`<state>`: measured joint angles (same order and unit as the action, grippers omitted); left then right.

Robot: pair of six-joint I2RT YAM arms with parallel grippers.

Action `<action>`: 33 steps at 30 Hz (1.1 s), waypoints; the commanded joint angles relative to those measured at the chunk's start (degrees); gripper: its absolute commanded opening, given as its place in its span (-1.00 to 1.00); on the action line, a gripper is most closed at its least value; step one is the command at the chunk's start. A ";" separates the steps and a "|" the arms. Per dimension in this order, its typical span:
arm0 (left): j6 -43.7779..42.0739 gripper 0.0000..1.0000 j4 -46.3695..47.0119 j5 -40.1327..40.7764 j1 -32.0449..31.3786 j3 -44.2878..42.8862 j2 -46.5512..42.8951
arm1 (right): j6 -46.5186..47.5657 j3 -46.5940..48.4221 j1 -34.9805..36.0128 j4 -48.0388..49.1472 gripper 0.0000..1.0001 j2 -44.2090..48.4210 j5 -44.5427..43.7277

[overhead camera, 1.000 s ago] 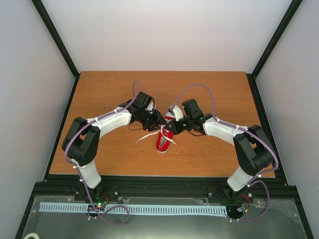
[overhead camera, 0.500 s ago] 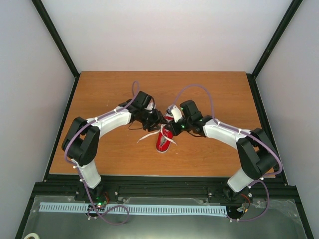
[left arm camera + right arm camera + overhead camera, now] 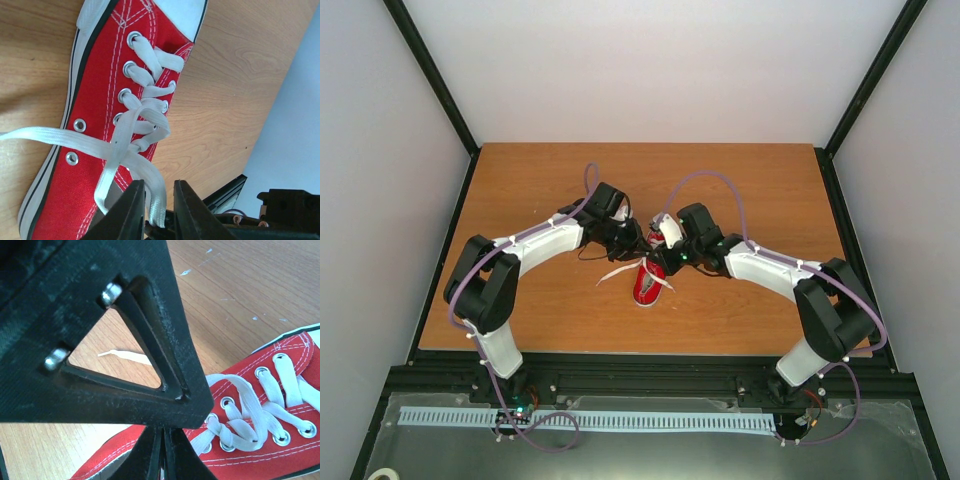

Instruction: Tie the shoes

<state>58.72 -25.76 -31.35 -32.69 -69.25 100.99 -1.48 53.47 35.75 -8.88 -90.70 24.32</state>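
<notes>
The shoe (image 3: 648, 284) is a small red sneaker with white laces, lying mid-table with both grippers meeting over its laced top. In the left wrist view the shoe (image 3: 100, 95) fills the left side, and a white lace (image 3: 156, 197) curves from the crossing down between my left gripper (image 3: 159, 185) fingers. Those jaws stand a little apart, with a gap beside the lace. My right gripper (image 3: 162, 452) is shut over the shoe (image 3: 270, 450). A lace strand runs from the knot to its tips and vanishes behind them.
The left gripper's black triangular finger frame (image 3: 100, 340) blocks most of the right wrist view. One loose lace end (image 3: 612, 275) trails left of the shoe on the wooden table (image 3: 540, 190). Black frame rails edge the table.
My right gripper has barely moved over the shoe, still close to the left gripper. The left jaws have narrowed around the lace. The shoe has stayed in place.
</notes>
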 commanded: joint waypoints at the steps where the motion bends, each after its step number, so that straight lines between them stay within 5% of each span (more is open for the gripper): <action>1: 0.26 -0.67 -2.45 -0.84 -0.71 -0.91 0.55 | 0.73 -0.16 0.64 6.36 -0.94 1.66 -0.64; 6: 0.16 -0.97 -2.45 -0.61 -0.71 -0.80 0.49 | -0.40 0.14 0.64 4.98 -0.93 1.75 -1.45; 11: -0.64 -0.98 -2.95 -0.01 -0.71 -0.71 0.22 | -2.85 -1.60 0.64 1.97 -0.17 4.83 -1.01; 15: -0.86 -0.98 -3.02 0.22 -0.71 -0.71 0.01 | -4.62 -7.14 0.64 2.59 0.07 7.60 -0.82; 23: -1.27 -0.99 -2.98 0.53 -0.71 -0.71 -0.49 | -7.02 -11.80 0.64 5.02 0.06 7.69 -0.77; 33: -1.72 -0.99 -3.51 0.59 -0.71 -0.63 -0.76 | -5.47 -9.59 0.82 4.66 -0.21 3.92 0.67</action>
<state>58.19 -27.99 -30.44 -33.21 -69.25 100.99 -7.81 42.02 36.16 -5.76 -85.69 23.86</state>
